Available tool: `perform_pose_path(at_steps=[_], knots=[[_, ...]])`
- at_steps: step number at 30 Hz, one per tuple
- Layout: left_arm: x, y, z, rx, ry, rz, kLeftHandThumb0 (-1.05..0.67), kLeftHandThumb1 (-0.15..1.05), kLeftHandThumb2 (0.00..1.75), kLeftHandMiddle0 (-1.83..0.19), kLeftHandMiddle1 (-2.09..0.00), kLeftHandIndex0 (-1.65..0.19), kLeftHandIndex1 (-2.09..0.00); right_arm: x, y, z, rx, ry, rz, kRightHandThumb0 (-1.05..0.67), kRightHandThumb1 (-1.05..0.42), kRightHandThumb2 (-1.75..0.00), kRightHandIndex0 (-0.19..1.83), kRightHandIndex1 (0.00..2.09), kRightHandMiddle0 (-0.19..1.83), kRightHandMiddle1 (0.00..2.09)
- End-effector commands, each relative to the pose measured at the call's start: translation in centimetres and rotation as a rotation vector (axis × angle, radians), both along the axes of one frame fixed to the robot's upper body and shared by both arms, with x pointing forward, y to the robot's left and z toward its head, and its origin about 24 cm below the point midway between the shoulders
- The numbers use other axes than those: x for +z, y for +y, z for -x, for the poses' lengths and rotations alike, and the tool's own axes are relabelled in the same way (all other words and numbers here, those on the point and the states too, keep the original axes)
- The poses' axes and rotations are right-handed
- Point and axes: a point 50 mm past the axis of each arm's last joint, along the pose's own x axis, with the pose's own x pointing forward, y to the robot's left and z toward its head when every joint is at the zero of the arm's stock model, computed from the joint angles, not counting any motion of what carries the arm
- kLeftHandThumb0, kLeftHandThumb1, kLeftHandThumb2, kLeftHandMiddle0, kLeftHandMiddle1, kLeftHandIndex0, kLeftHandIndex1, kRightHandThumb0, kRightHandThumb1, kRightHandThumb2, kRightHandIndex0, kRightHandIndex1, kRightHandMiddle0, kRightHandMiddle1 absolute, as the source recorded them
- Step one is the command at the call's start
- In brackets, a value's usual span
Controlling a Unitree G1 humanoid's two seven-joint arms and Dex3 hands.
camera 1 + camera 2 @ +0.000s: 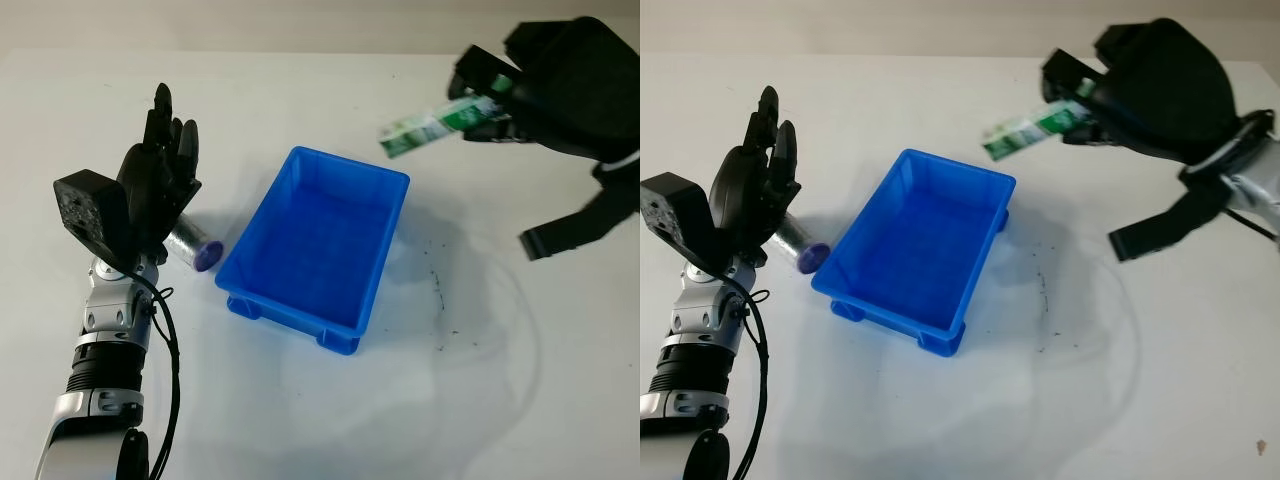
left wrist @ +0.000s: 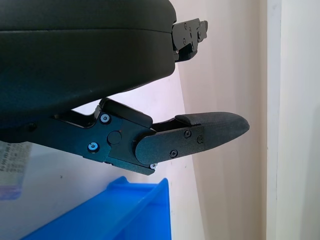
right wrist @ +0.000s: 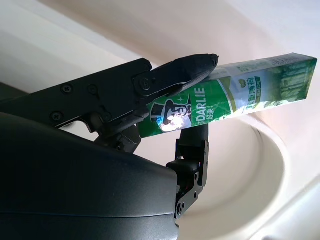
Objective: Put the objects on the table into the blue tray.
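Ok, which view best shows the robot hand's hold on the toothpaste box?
The right wrist view: the right robot hand pinches the toothpaste box close up, label readable. Both eye views show it from afar, held in the air beyond the blue tray.

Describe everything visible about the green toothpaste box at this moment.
The toothpaste box is a long, slim carton, green and white, printed with "DARLIE" and a man in a top hat. It looks like glossy cardboard, closed and undamaged. The right hand grips one end between its black fingers, the other end sticking out free. It is held in the air, slightly tilted, beyond the far right corner of the blue tray, touching nothing else.
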Motion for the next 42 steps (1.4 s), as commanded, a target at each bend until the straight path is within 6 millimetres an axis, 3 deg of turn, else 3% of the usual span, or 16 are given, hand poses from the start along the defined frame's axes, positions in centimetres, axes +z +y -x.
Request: perform_pose_path(at_steps=[1,6,12,15,16,17,19,20,21,22,24,30,35,38,42], knots=[[0.1,0.3,0.3,0.012,-0.012,-0.013,-0.72,1.05,0.60,0.19,0.00,0.19,0.00,0.1,1.2,0.2,0.049,-0.022,-0.008,-0.58,-1.05,-0.22,1.08,2.09,0.87,2.09],[0.0,0.3,0.4,0.019,-0.016,-0.013,-0.72,1.05,0.60,0.19,0.00,0.19,0.00,0.0,3.3,0.2,0.131,-0.032,-0.039,-0.56,-1.05,-0.25,1.12,2.09,0.88,2.09],[0.0,0.3,0.5,0.025,-0.021,-0.008,-0.71,1.05,0.60,0.19,0.00,0.19,0.00,-0.5,5.4,0.1,0.214,0.132,-0.004,-0.57,-1.05,-0.22,1.01,2.09,0.78,2.09],[-0.1,0.4,0.7,0.026,-0.026,-0.001,-0.70,1.05,0.61,0.19,0.00,0.19,0.00,-1.0,6.0,-0.1,0.150,0.271,0.057,-0.65,-1.05,-0.26,0.71,2.09,0.52,2.09],[-0.1,0.4,0.7,0.027,-0.025,0.002,-0.70,1.05,0.60,0.19,0.00,0.19,0.00,-1.1,6.2,-0.1,0.116,0.334,0.086,-0.68,-1.05,-0.29,0.50,2.07,0.36,2.07],[-0.2,0.5,0.8,0.029,-0.023,0.003,-0.70,1.05,0.60,0.19,0.00,0.19,0.00,-1.3,6.3,-0.1,0.084,0.383,0.116,-0.74,-1.05,-0.36,0.18,1.69,0.06,1.76],[-0.2,0.5,0.8,0.033,-0.019,0.000,-0.71,1.05,0.59,0.19,0.00,0.19,0.00,-1.6,6.4,0.1,0.054,0.453,0.137,-0.81,-1.05,-0.40,0.10,0.91,-0.08,1.11],[-0.2,0.6,0.9,0.034,-0.017,0.000,-0.71,1.05,0.60,0.19,0.00,0.19,0.00,-1.8,6.4,0.1,0.043,0.492,0.141,-0.83,-1.05,-0.41,0.13,0.62,-0.09,0.89],[-0.2,0.6,0.9,0.033,-0.016,0.001,-0.72,1.05,0.59,0.19,0.00,0.19,0.00,-2.0,6.4,0.2,0.033,0.528,0.141,-0.86,-1.05,-0.44,0.02,0.32,-0.15,0.46],[-0.2,0.6,0.9,0.033,-0.016,0.001,-0.72,1.05,0.60,0.19,0.00,0.19,0.00,-2.0,6.4,0.2,0.025,0.554,0.141,-0.87,-1.05,-0.46,-0.04,0.20,-0.17,0.24],[-0.2,0.6,0.9,0.035,-0.016,0.002,-0.72,1.05,0.60,0.19,0.00,0.19,0.00,-2.1,6.4,0.4,0.011,0.580,0.144,-0.89,-1.05,-0.52,-0.14,0.06,-0.19,0.05],[-0.3,0.3,0.9,0.034,-0.014,0.001,-0.73,1.05,0.60,0.19,0.00,0.19,0.00,-1.9,5.8,0.7,0.008,0.563,0.106,-0.84,-1.05,-0.60,-0.19,0.00,-0.19,0.00],[-0.4,0.1,0.8,0.025,-0.009,0.001,-0.73,1.05,0.61,0.19,0.00,0.19,0.00,-1.9,5.1,0.6,0.057,0.525,-0.036,-0.81,-1.05,-0.60,-0.19,0.00,-0.19,0.00],[-0.4,-0.1,0.8,0.029,-0.008,0.000,-0.72,1.05,0.62,0.19,0.00,0.19,0.00,-2.4,4.3,0.3,0.090,0.573,-0.229,-0.82,-1.05,-0.59,-0.19,0.00,-0.19,0.00],[-0.5,-0.1,0.8,0.027,-0.008,0.001,-0.71,1.05,0.63,0.19,0.00,0.19,0.00,-3.9,3.2,-0.4,0.189,0.752,-0.663,-0.80,-1.05,-0.56,-0.19,0.00,-0.19,0.00]])
